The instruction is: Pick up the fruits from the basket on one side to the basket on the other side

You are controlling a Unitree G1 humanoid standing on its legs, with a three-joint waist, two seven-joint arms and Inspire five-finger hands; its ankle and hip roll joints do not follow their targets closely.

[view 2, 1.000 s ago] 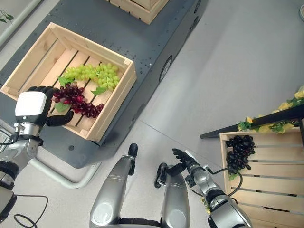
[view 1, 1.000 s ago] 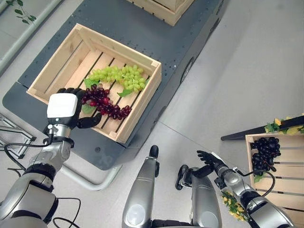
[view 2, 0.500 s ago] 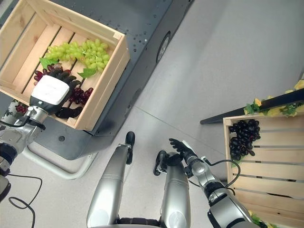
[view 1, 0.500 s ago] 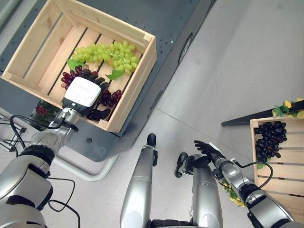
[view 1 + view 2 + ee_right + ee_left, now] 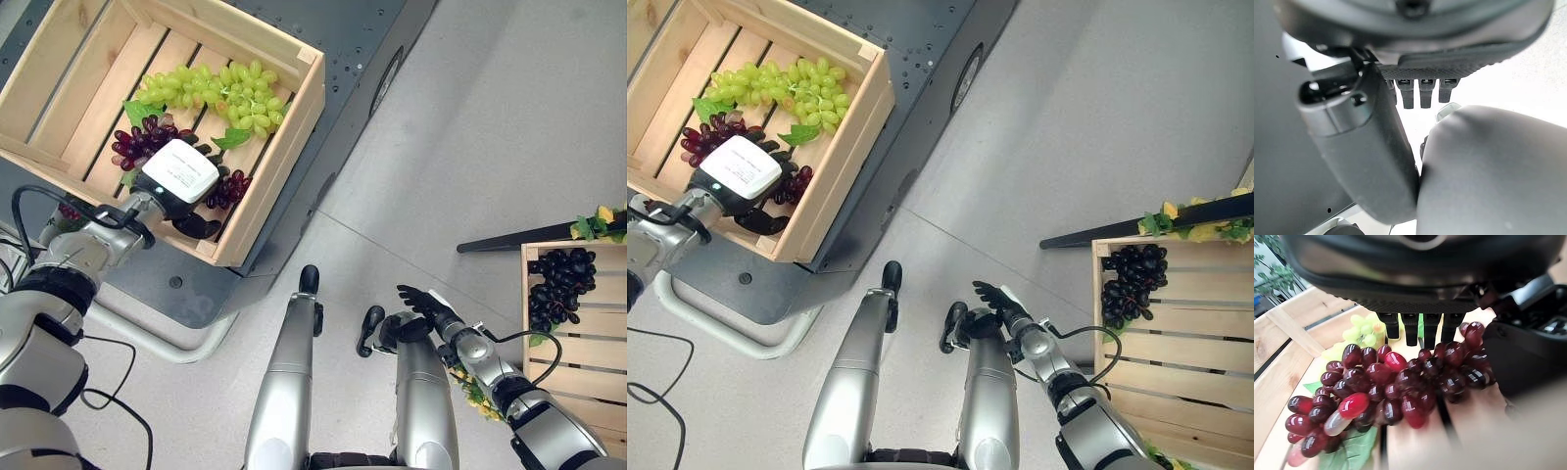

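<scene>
A bunch of green grapes [image 5: 220, 90] lies just behind the red grapes [image 5: 1396, 387] in the wooden crate [image 5: 286, 147] on the dark platform [image 5: 353, 39]. The red bunch stretches across the slats, partly under the left hand [image 5: 176, 181], whose fingers reach over it, loosely spread. The right hand [image 5: 423, 302] hangs open low down, near the right crate [image 5: 588, 362] with black grapes [image 5: 558, 284]

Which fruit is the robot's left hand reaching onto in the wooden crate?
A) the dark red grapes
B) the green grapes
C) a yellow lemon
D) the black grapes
A: the left hand lies over the dark red grapes in the wooden crate, while the green grapes lie beyond its fingers.
</scene>
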